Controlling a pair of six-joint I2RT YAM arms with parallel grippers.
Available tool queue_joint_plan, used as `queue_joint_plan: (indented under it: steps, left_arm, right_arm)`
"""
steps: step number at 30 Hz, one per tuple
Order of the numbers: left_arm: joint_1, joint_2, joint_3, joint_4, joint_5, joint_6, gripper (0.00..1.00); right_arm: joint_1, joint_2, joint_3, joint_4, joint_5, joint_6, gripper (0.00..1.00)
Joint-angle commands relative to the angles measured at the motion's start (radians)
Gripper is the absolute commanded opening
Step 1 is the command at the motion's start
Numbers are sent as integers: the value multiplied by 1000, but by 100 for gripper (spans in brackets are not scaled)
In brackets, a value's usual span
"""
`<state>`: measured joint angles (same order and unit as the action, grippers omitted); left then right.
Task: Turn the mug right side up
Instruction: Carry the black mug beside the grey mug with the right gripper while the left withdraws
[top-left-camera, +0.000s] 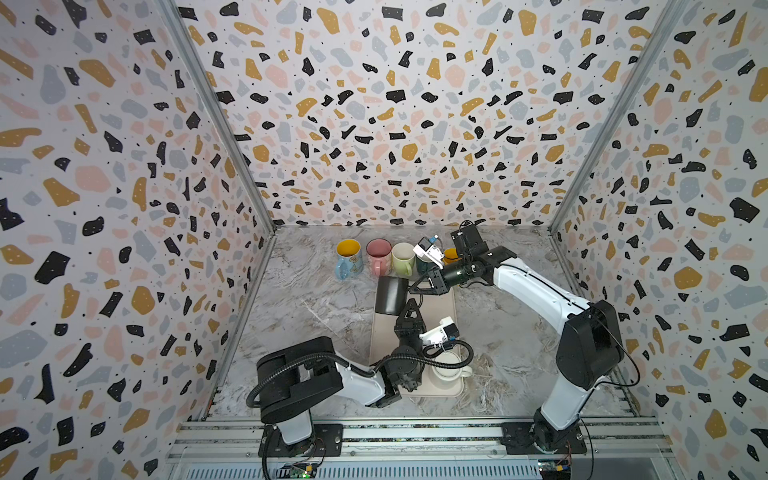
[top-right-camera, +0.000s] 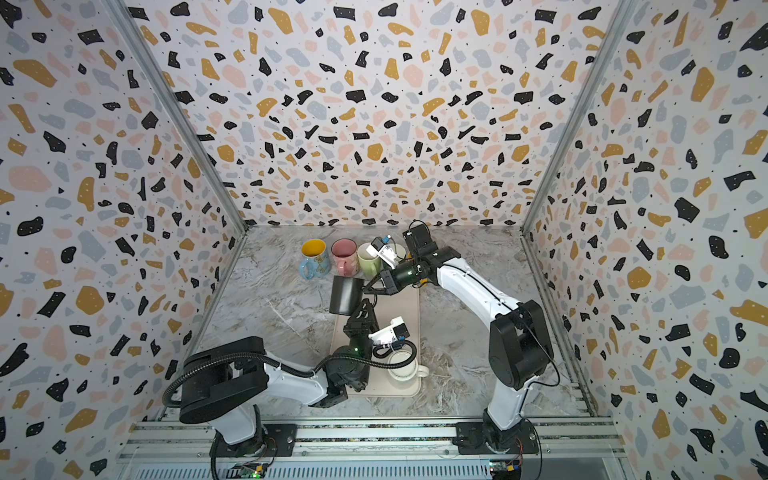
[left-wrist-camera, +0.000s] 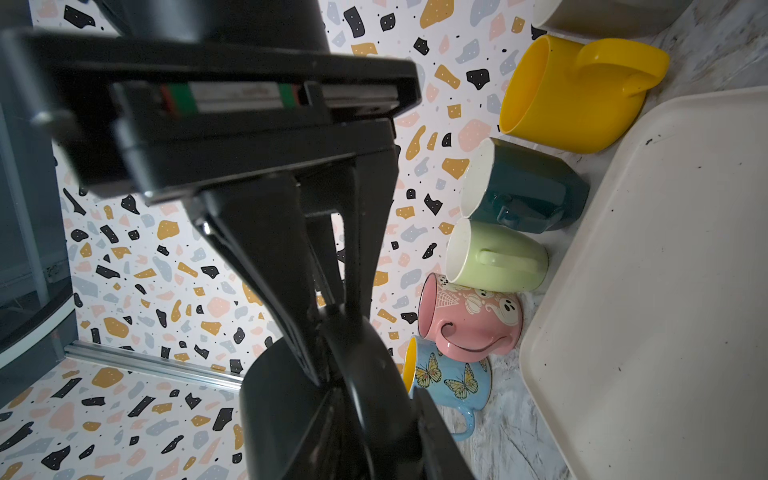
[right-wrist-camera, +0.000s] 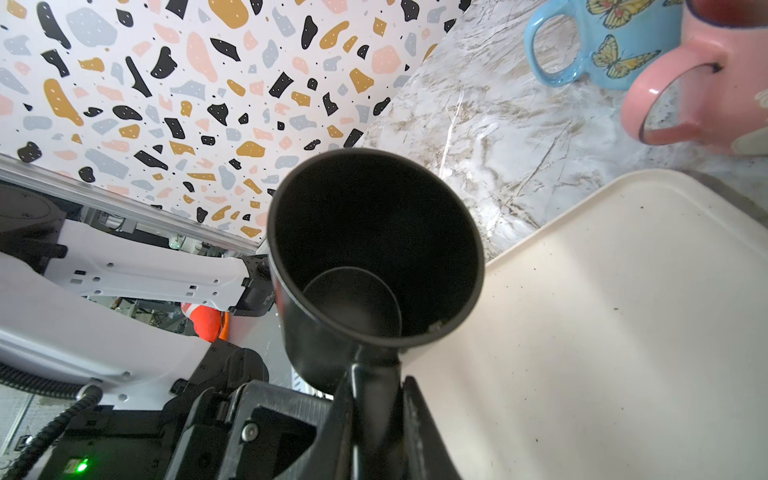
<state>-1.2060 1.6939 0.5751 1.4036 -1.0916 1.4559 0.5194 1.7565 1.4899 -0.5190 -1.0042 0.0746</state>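
I see the black mug (top-left-camera: 390, 296) at the far left corner of the cream tray (top-left-camera: 440, 308), gripped by the right end effector (top-left-camera: 413, 286). That end effector is clamped narrow on the mug's handle, and in the right wrist view the mug's mouth gapes straight at the lens. I cannot tell whether its base touches the tray. My left end effector (top-left-camera: 409, 305) has its tips just beside the mug's lower side, but I cannot tell whether they are spread or pinching. Behind, a blue mug (top-left-camera: 348, 259), a pink mug (top-left-camera: 379, 257) and a green mug (top-left-camera: 403, 258) stand upright on the counter (top-left-camera: 316, 307). A white mug (top-left-camera: 446, 370) sits on the tray's near end.
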Motion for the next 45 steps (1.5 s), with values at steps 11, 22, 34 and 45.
queue_joint_plan:
  steps: [11,22,34,45]
  left_arm:
    - [-3,-68,42,444,-8,6,31]
    - [-3,-67,37,442,-19,1,31]
    - [31,-323,101,-186,-42,-595,40]
    - [299,-611,247,-938,346,-1381,43]
  right_arm:
    - [-97,-81,-37,170,-35,105,0]
    - [-165,-143,-68,229,-13,158,0]
    - [-185,-285,-123,93,422,79,0]
    - [-191,-452,-239,57,744,75,0]
